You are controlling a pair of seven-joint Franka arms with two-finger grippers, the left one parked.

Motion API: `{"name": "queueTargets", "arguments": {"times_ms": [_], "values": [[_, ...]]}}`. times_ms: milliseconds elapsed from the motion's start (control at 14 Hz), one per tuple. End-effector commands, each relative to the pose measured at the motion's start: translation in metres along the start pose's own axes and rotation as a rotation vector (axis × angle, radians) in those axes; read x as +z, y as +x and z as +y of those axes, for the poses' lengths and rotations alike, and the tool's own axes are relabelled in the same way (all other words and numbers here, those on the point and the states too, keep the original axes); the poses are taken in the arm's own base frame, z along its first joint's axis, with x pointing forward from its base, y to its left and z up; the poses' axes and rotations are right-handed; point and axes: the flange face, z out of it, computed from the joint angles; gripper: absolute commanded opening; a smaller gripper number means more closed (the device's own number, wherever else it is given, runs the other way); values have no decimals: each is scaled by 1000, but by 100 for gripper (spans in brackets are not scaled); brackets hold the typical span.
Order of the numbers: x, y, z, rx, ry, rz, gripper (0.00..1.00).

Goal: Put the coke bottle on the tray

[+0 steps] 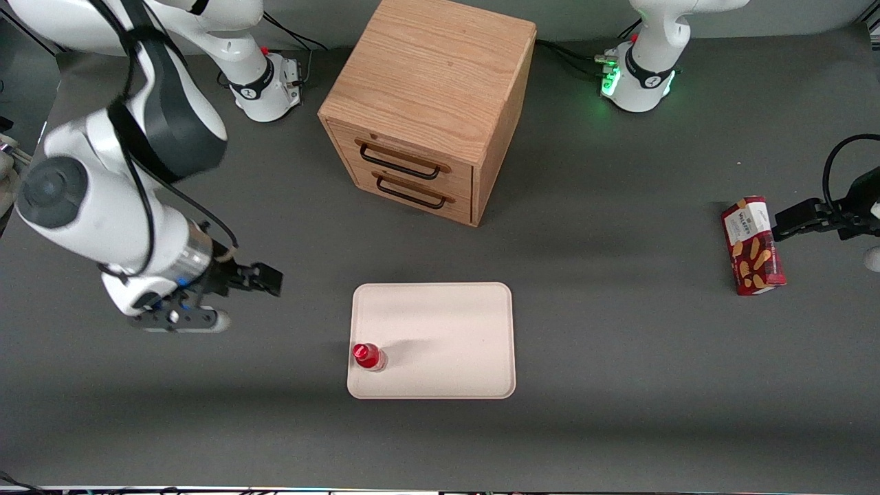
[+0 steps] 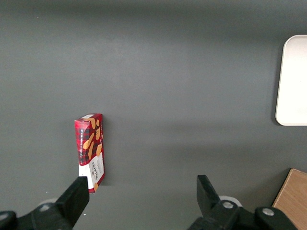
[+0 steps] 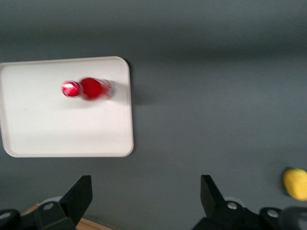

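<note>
The coke bottle, small and red with a red cap, stands upright on the pale cream tray. It is close to the tray's rim, at the corner nearest the front camera on the working arm's end. My right gripper hangs over the bare table, off the tray toward the working arm's end, well apart from the bottle. It is open wide, with nothing between its fingers. An edge of the tray also shows in the left wrist view.
A wooden two-drawer cabinet stands farther from the front camera than the tray. A red cookie box lies toward the parked arm's end of the table. A small yellow object shows on the table in the right wrist view.
</note>
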Motion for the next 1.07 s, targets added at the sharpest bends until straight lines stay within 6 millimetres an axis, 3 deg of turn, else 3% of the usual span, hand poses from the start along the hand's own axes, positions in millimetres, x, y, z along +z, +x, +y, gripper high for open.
{"name": "queueTargets", "arguments": {"times_ms": [0, 71, 143, 357, 571, 1000], "values": [[-23, -54, 49, 25, -24, -17, 100], [-30, -66, 60, 30, -23, -30, 100], [-36, -86, 86, 21, -42, -43, 100], [-38, -113, 130, 35, -54, -57, 100], [-51, -119, 170, 33, -45, -78, 100], [-91, -106, 175, 18, -41, -81, 100]]}}
